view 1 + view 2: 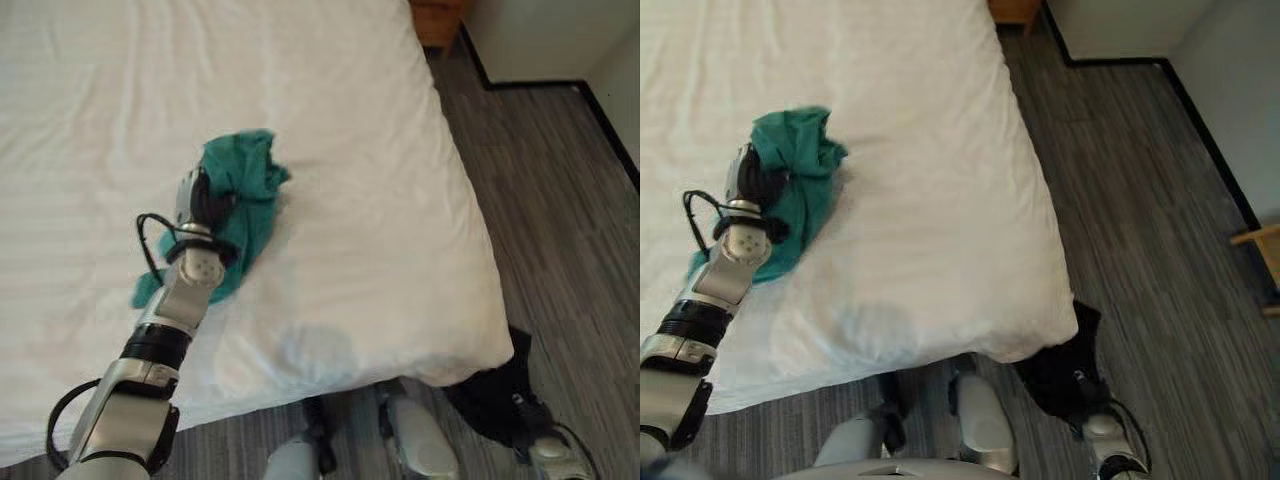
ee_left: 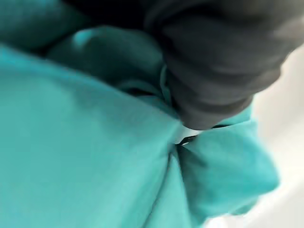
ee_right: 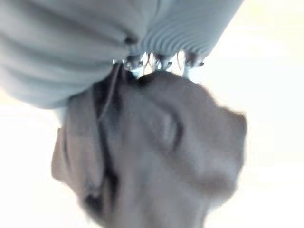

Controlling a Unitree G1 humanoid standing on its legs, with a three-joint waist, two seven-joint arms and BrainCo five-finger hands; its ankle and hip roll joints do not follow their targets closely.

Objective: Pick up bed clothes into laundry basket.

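a white bed (image 1: 350,200) was seen beside a grey plank floor (image 1: 560,200), with a teal garment (image 1: 250,190) bunched near its middle. the left hand (image 1: 195,200) was pressed into that cloth, its fingers gripping it. the right hand (image 1: 1090,425) was seen low by the bed's corner, gripping a dark garment (image 1: 1060,370).

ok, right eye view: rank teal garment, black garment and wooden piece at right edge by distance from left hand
1. teal garment, on the bed, touching the left hand.
2. black garment, by the bed's near right corner.
3. wooden piece, far right edge.
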